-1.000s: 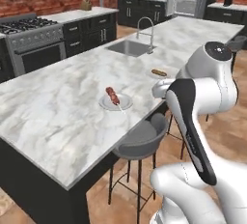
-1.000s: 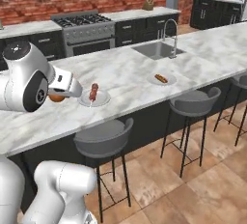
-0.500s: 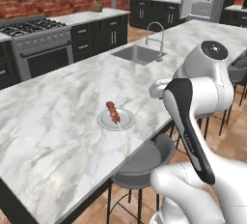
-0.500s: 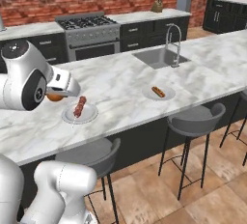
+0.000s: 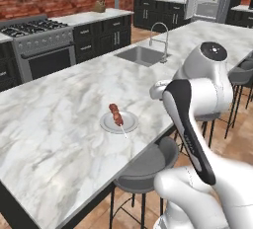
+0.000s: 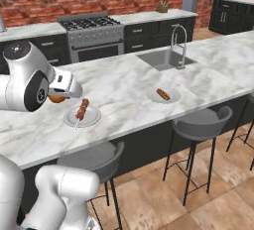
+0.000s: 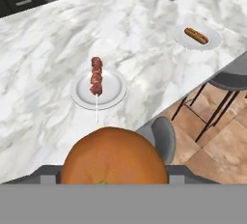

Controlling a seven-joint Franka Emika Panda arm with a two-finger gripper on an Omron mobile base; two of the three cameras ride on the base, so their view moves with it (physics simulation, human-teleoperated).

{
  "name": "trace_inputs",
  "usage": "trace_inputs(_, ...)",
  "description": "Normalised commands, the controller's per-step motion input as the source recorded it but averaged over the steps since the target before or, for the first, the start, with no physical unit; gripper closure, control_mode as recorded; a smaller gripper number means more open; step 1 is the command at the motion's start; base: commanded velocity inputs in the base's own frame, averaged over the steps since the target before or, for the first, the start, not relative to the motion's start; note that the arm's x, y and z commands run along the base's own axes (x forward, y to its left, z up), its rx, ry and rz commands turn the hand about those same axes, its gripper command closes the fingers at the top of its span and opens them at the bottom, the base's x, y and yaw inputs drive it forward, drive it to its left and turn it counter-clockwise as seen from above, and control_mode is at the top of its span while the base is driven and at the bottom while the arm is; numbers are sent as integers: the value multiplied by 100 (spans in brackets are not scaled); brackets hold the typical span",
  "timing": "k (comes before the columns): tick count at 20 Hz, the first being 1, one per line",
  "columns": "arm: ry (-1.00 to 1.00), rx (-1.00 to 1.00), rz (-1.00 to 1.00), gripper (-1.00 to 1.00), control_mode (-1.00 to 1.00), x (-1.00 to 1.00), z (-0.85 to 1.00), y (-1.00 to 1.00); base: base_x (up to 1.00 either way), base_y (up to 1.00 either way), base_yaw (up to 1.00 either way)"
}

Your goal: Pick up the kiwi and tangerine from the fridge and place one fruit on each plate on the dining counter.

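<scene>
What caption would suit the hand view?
Tangerine held in the gripper above the marble dining counter, facing a plate bearing a meat skewer.

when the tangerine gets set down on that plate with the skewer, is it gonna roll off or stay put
The tangerine, held in the gripper, looks round and smooth, so it would probably roll if released with any sideways motion. The plate looks shallow, so its rim may not stop it. The meat skewer lying across the plate might block a roll on one side.
</scene>
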Motion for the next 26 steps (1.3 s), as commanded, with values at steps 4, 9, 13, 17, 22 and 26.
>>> trace_inputs(4,9,2,0,100,-100,100,-56,40,0,0,0)
trace_inputs(9,12,1,7,100,-100,100,-96,22,0,0,0)
trace_inputs(13,35,-1,11,100,-100,92,-74,2,0,0,0)
trace_inputs(17,21,-7,0,100,-100,60,-62,0,0,0,0)
trace_inputs(22,14,-7,0,100,-100,62,-30,5,0,0,0)
trace_inputs(26,4,0,-1,100,-100,89,-19,13,0,0,0)
